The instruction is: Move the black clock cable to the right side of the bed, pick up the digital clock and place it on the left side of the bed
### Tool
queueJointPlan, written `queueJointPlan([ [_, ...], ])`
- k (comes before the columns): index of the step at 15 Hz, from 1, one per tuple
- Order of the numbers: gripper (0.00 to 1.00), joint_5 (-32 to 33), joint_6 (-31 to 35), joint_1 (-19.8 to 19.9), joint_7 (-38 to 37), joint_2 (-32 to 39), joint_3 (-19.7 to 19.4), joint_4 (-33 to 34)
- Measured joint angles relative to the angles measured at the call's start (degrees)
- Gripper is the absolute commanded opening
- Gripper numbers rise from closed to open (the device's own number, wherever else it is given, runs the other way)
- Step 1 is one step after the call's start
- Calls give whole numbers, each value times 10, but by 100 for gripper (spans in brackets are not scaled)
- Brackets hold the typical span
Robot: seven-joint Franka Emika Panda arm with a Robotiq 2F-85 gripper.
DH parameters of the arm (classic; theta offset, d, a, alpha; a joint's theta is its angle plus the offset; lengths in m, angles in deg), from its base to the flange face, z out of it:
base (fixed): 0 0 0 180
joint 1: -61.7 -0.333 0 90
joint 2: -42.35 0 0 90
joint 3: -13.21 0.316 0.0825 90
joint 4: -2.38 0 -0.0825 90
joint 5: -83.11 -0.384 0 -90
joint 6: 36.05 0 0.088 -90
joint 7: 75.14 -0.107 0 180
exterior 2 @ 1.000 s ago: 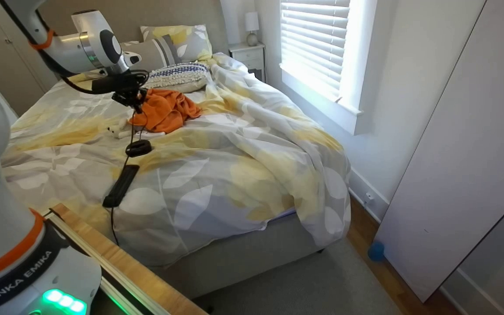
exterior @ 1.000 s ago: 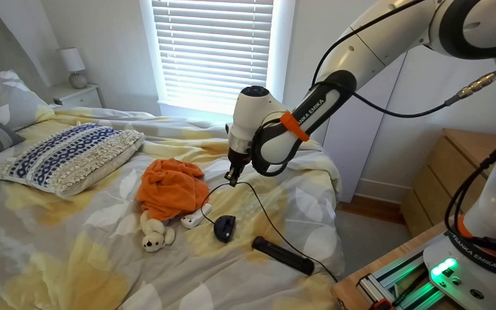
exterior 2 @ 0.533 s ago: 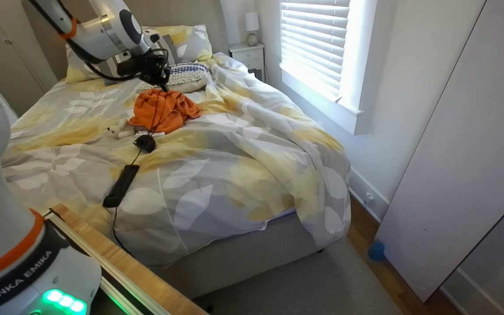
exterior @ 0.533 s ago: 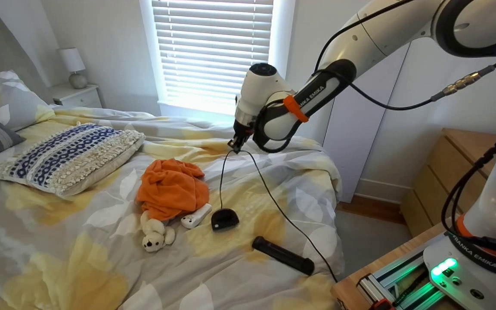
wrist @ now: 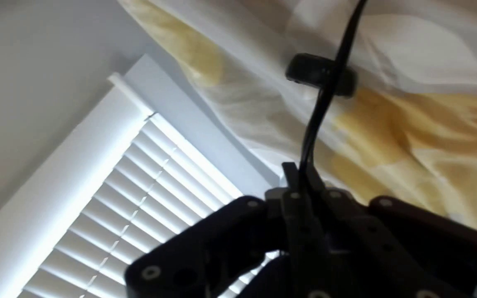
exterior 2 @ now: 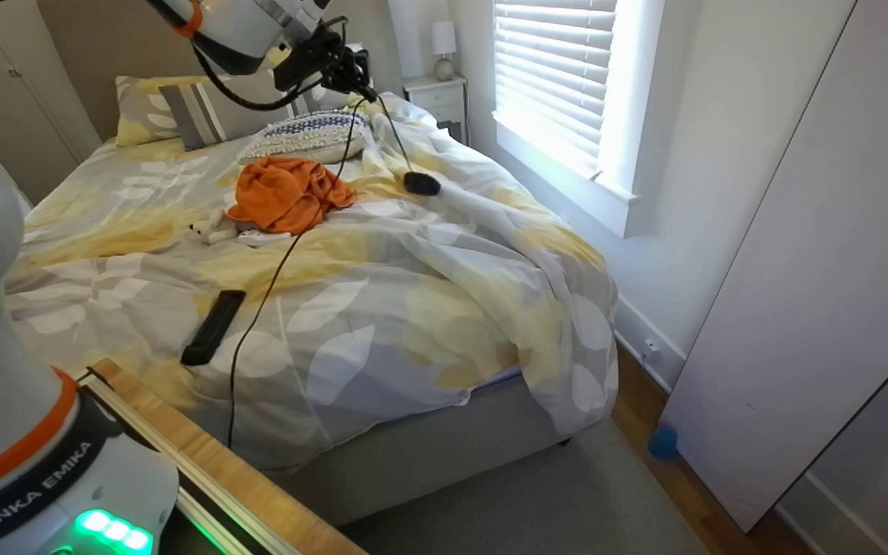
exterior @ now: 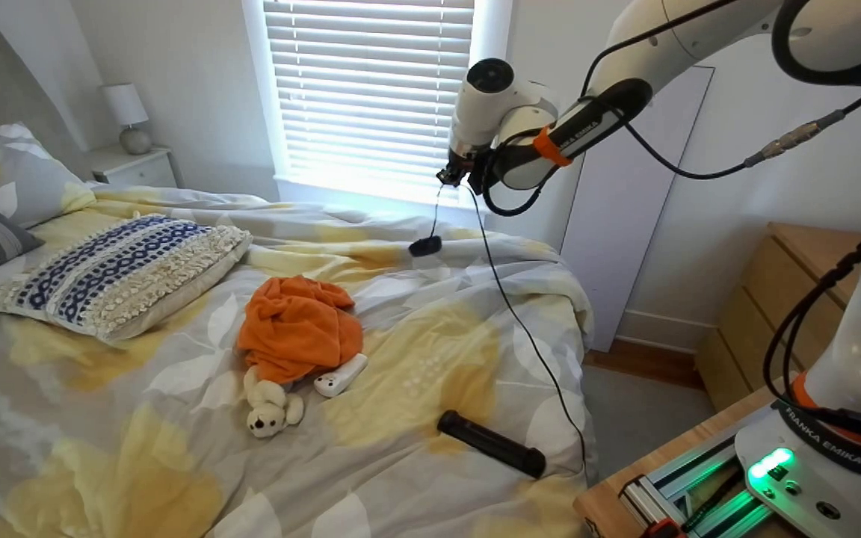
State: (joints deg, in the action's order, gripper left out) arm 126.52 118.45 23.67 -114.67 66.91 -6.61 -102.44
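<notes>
My gripper (exterior: 451, 178) is shut on the black clock cable (wrist: 323, 101) and holds it high above the far side of the bed, near the window. The cable's chunky black plug (exterior: 425, 246) hangs on a short length of cord below the fingers; it also hangs in an exterior view (exterior 2: 422, 183) and in the wrist view (wrist: 311, 70). The rest of the cord runs down over the foot of the bed (exterior: 176, 385) toward the robot's table. The digital clock (exterior: 492, 444), a long black bar, lies on the duvet near the robot base and also shows in an exterior view (exterior 2: 213, 327).
An orange cloth (exterior: 300, 329), a white plush toy (exterior: 270, 418) and a white remote-like object (exterior: 341, 376) lie mid-bed. A patterned pillow (exterior: 124, 276) lies toward the headboard. The window with blinds (exterior: 371, 97) is behind the gripper. A wooden table edge (exterior 2: 213, 462) borders the bed's foot.
My gripper has risen and moved toward the window with the cable. The plug has lifted off the duvet and swung with it. The cord no longer passes over the clock, which stays put.
</notes>
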Motion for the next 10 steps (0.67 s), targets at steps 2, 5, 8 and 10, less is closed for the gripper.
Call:
queueJointPlan([
  [2, 1, 63, -41, -33, -74, -13, -38, 0],
  [5, 1, 156, -143, -28, -160, -41, 0, -2],
  [8, 1, 190, -237, 5, -192, -63, 77, -6],
  [10, 1, 194, -288, 32, -204, -73, 126, -8],
])
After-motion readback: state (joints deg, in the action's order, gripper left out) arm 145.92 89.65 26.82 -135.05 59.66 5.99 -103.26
